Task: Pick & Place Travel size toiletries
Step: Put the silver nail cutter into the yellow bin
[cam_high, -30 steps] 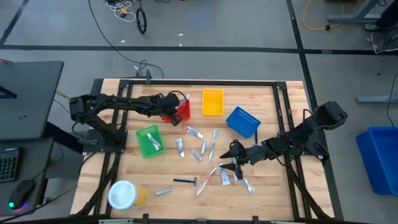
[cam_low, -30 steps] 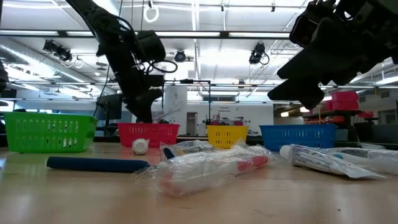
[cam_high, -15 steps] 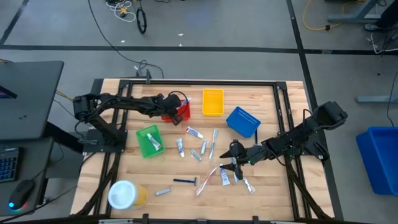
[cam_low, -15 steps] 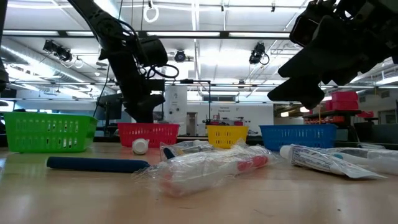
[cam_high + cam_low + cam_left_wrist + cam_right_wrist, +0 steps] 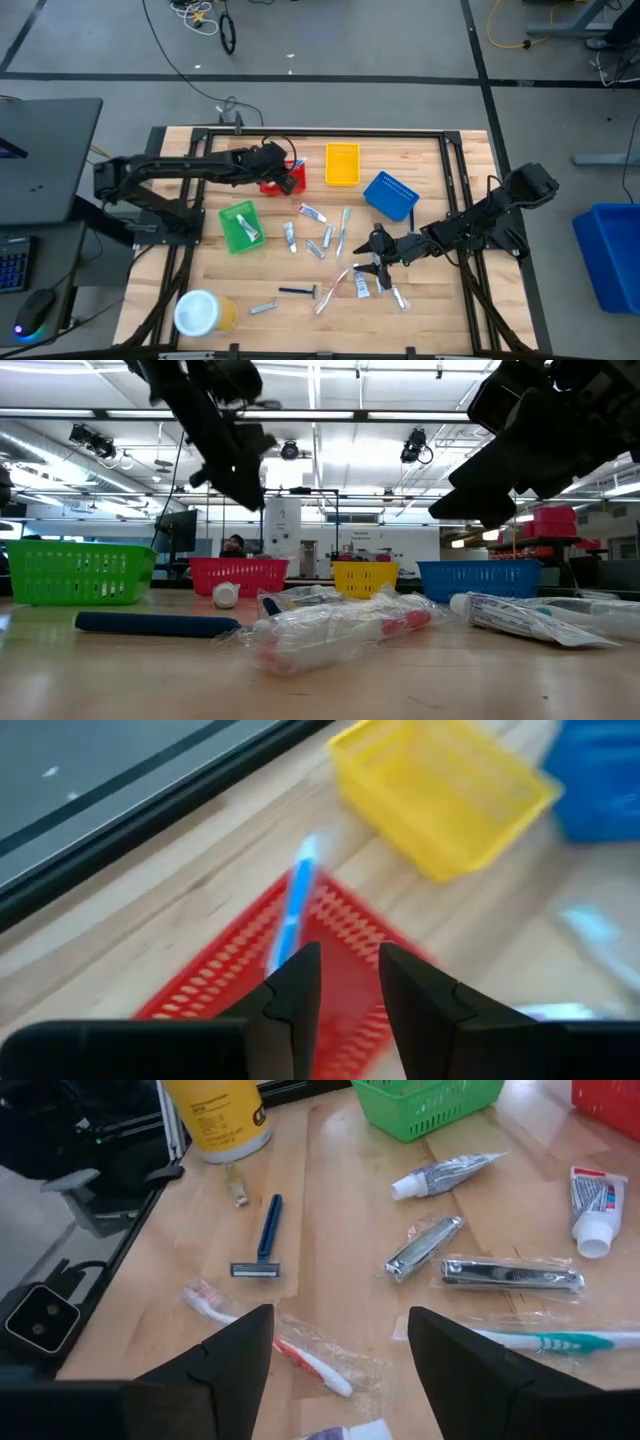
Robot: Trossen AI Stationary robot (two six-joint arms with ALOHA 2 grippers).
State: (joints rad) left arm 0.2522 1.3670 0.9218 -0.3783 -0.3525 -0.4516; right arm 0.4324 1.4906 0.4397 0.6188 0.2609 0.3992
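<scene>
**Left arm over red basket, right arm poised to pick**

My left gripper (image 5: 283, 168) hangs over the red basket (image 5: 284, 181) near the tabletop's far edge, fingers nearly together with nothing between them; a blue toothbrush (image 5: 291, 908) lies in the basket. My right gripper (image 5: 374, 254) hovers partly open above the toiletries (image 5: 486, 1272) near the front-right area. I'd drop straight onto the red-bristled toothbrush (image 5: 272, 1343), centring it before I close; the wrapper looks slippery.

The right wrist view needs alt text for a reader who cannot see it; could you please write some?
Between the right gripper's open dark fingers, a wooden table holds scattered travel toiletries: a blue razor, a wrapped red-and-white toothbrush, small tubes and wrapped silver nail clippers. A green basket and a yellowish jar stand at the far edge.
</scene>
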